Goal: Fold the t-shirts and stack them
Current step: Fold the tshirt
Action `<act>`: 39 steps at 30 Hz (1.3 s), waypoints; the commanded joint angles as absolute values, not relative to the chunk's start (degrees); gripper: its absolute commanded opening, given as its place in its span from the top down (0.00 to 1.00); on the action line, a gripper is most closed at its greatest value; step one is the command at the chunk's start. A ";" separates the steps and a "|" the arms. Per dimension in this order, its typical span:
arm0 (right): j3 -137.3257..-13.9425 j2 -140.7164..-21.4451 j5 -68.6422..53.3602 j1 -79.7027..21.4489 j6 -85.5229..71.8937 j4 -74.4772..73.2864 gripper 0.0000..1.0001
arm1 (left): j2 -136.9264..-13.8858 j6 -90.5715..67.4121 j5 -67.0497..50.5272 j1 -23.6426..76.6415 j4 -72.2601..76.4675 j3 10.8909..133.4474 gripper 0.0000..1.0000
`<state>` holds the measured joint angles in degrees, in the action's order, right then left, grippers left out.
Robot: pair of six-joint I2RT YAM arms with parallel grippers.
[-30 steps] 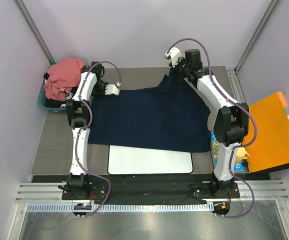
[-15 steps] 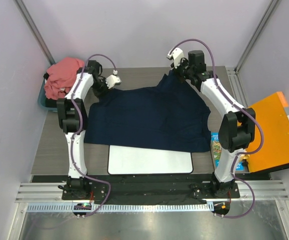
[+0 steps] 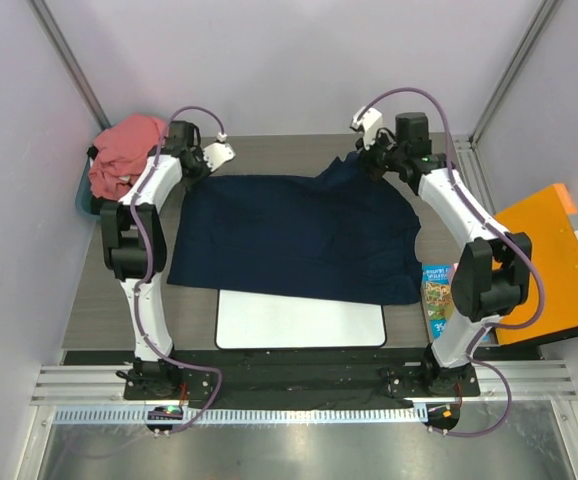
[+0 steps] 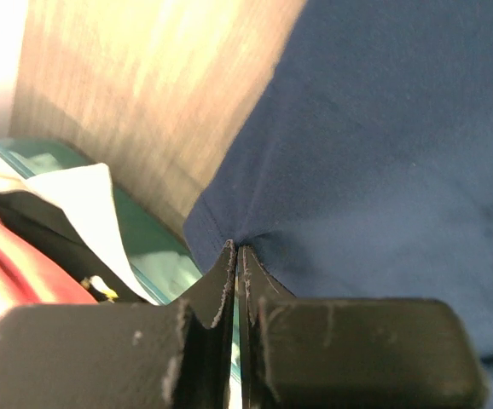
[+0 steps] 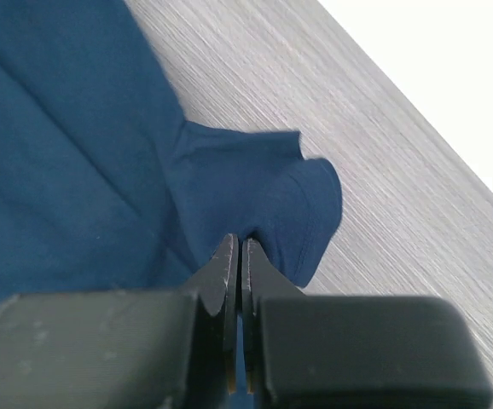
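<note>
Two robot arms grip opposite far corners of a dark navy t-shirt [image 3: 299, 235] spread across a grey wood-grain surface [image 3: 99, 290]. The left hand [image 4: 236, 256] is closed, its black fingers pressed together on the very corner of the navy cloth at the shirt's far-left edge, where the fabric puckers into the pinch. The right hand [image 5: 235, 247] is likewise clamped tight on a fold of the same shirt at its far-right end, just beside a short rounded flap that looks like a sleeve; from above, the cloth there rises in a small peak toward the fingers.

The rest of the navy shirt lies mostly flat, with a few creases near its right side. Its near hem lies along the far edge of a white rounded-corner mat [image 3: 299, 322], which sits close to the arm bases. A second, salmon-pink t-shirt [image 3: 124, 150] is bunched in a heap in a teal bin [image 3: 87, 200] at the far-left corner, close behind the left arm. To the right, past the edge of the surface, a flat orange panel [image 3: 549, 265] lies at an angle, with a colourful printed item [image 3: 436, 298] between it and the navy shirt.
</note>
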<state>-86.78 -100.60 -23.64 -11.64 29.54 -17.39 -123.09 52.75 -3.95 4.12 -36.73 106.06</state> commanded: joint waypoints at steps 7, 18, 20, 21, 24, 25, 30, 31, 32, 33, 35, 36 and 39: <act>-88.77 -91.32 -39.81 -7.82 36.99 -39.34 0.99 | -112.77 63.18 1.40 4.22 -28.83 93.35 1.00; -87.54 -90.53 -40.78 -7.82 55.35 -60.36 0.99 | -108.55 68.90 0.89 3.34 -29.18 88.86 1.00; -86.84 -90.09 -40.08 -7.74 57.12 -61.43 0.99 | -107.41 70.65 0.18 3.25 -32.06 88.16 1.00; -86.57 -89.91 -39.64 -7.82 58.26 -62.39 0.99 | -107.05 71.45 0.18 3.25 -33.30 87.98 1.00; -86.22 -89.56 -39.46 -7.82 59.15 -63.62 0.99 | -105.74 74.86 -2.55 3.25 -36.82 85.96 1.00; -86.31 -89.65 -39.55 -7.82 59.85 -63.98 0.99 | -105.38 75.58 -2.81 3.25 -37.17 84.65 1.00; -85.78 -89.12 -39.11 -8.00 62.14 -66.09 0.99 | -103.89 78.31 -3.60 3.25 -39.99 82.62 1.00; -85.69 -89.12 -38.94 -8.17 62.31 -66.27 0.99 | -103.89 78.75 -3.43 3.25 -40.34 82.62 1.00; -85.52 -89.12 -38.94 -8.26 62.92 -66.53 0.99 | -104.23 79.27 -3.43 3.25 -41.65 82.70 1.00; -85.43 -89.12 -38.94 -8.61 63.10 -67.14 0.99 | -104.15 79.71 -3.25 3.25 -42.10 82.79 1.00; -84.91 -89.12 -38.59 -9.05 64.67 -68.11 0.99 | -104.41 80.86 -2.90 3.25 -42.45 82.53 1.00; -84.64 -88.95 -38.32 -9.31 65.21 -68.99 0.99 | -104.41 81.21 -2.81 3.25 -42.80 82.44 1.00; -82.71 -88.51 -37.44 -10.46 66.44 -69.26 0.99 | -104.85 82.17 -2.81 3.25 -43.33 82.53 1.00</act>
<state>-84.71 -91.33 -38.24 -9.06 63.16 -66.30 -106.48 79.26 -2.61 3.66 -41.25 82.56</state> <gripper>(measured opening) 0.042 0.003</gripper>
